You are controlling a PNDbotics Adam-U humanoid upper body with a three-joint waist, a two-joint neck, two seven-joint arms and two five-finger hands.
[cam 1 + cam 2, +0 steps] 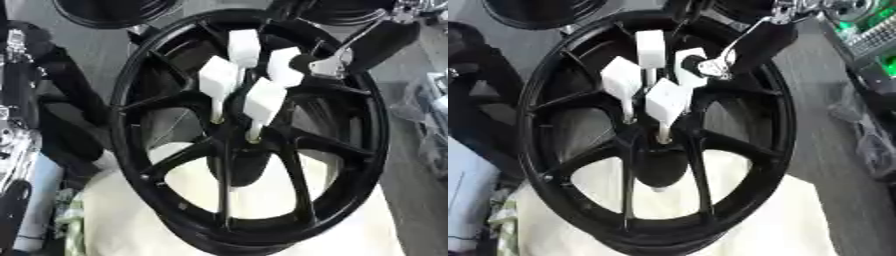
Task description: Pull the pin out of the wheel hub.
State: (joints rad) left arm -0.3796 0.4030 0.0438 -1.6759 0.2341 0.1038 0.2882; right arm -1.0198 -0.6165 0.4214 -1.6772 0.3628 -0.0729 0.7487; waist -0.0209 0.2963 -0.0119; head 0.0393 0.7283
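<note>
A black spoked wheel hub (140, 150) lies tilted on a white cloth (114, 220). Several pins with white block heads stand in its centre: one at the back (243, 46), one on the left (219, 75), one in front (264, 100) and one on the right (282, 65). My right hand (710, 66) reaches in from the upper right, with black fingers and silver parts pinching the right pin's white head. My left arm (61, 105) is a dark shape beside the wheel's left rim; its hand is not clearly shown.
A second black wheel (114, 12) lies at the top left and another dark rim (350, 12) at the top right. Clear plastic bags (429, 115) and a green crate (877, 30) sit on the right. Grey floor surrounds the cloth.
</note>
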